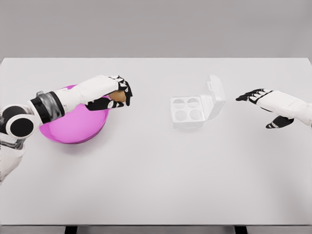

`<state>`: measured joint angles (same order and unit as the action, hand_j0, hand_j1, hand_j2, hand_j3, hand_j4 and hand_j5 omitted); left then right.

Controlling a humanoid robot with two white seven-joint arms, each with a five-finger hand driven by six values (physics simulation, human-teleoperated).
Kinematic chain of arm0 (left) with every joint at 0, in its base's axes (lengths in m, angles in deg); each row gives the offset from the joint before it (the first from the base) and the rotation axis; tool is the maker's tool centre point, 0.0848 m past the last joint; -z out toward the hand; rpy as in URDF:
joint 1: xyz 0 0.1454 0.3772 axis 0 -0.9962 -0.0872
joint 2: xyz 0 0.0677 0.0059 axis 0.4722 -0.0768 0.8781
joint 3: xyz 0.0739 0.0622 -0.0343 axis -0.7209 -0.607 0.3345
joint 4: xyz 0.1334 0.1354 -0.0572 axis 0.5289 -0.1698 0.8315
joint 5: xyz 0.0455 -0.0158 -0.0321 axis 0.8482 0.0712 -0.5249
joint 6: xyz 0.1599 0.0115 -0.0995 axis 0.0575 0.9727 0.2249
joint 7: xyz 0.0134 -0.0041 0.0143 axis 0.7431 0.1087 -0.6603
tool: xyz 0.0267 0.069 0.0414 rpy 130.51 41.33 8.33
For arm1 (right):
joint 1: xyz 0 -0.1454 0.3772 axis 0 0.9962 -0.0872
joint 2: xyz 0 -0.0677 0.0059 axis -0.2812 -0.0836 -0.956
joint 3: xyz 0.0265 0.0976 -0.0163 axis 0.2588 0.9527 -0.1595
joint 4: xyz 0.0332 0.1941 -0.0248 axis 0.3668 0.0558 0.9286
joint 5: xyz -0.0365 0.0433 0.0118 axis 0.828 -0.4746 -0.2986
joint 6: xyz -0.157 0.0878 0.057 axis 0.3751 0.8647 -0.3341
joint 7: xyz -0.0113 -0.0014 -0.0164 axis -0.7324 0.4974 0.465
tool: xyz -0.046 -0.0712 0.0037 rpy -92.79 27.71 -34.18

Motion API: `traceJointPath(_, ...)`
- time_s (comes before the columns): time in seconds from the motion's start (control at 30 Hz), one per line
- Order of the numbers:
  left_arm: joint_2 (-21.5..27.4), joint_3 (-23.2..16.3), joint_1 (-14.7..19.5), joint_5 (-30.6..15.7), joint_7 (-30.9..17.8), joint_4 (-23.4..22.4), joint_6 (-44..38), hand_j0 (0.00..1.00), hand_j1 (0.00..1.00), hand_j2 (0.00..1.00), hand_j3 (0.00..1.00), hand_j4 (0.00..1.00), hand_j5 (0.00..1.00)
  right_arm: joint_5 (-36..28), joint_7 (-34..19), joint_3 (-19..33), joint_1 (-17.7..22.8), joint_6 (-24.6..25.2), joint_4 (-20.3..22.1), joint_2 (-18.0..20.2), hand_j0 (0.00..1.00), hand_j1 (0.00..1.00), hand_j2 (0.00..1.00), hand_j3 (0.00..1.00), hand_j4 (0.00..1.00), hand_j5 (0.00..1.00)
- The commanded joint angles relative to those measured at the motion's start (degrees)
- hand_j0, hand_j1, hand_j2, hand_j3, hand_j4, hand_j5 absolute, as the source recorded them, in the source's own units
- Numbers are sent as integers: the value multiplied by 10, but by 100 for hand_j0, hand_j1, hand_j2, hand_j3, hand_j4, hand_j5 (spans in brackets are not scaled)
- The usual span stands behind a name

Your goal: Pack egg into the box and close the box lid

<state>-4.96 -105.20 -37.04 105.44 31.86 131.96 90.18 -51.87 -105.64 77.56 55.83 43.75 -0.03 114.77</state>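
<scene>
My left hand [114, 95] is curled around the egg [117, 95], a brown one, with my dark fingers [124, 87] wrapped over its top and my thumb under it. The hand sits at the right rim of the pink bowl [73, 127], just above the edge, so the egg is in my grasp rather than lying in the bowl. What I can see of the bowl's inside is bare pink; my forearm covers the upper part of it, so I cannot tell what lies beneath. My left arm reaches in from the lower left, angled up and to the right across the bowl, wrist roughly level.

Well to the right, near the middle of the white table [146, 185], stands the box [187, 111], a pale translucent egg carton. Its lid [213, 97] is tipped back open on the right side. The tray shows 4 round cups in a 2 by 2 grid, and all 4 look hollow.

Further right, my right hand [263, 105] hangs over the table beside the box, apart from it. Its fingers are spread and relaxed toward the lid, thumb dropped below, gripping nothing.
</scene>
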Motion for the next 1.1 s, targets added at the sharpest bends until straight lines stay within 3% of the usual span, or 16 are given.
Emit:
traceJointPath(0.0, -21, -7, 0, -1, 1, 0, 2, 33, 33, 33, 33, 33, 33, -4, 0, 0, 0, 2, 0, 0, 100, 100, 100, 100, 100, 100)
traceJointPath(0.7, -129, -62, 11, 8, 1, -10, -6, 33, 33, 33, 33, 33, 33, -4, 0, 0, 0, 2, 0, 0, 100, 100, 100, 100, 100, 100)
traceJointPath(1.07, -184, -72, 26, 39, 1, -69, -5, 32, 32, 32, 32, 32, 32, -4, 0, 0, -1, 2, 0, 2, 100, 100, 100, 100, 100, 100)
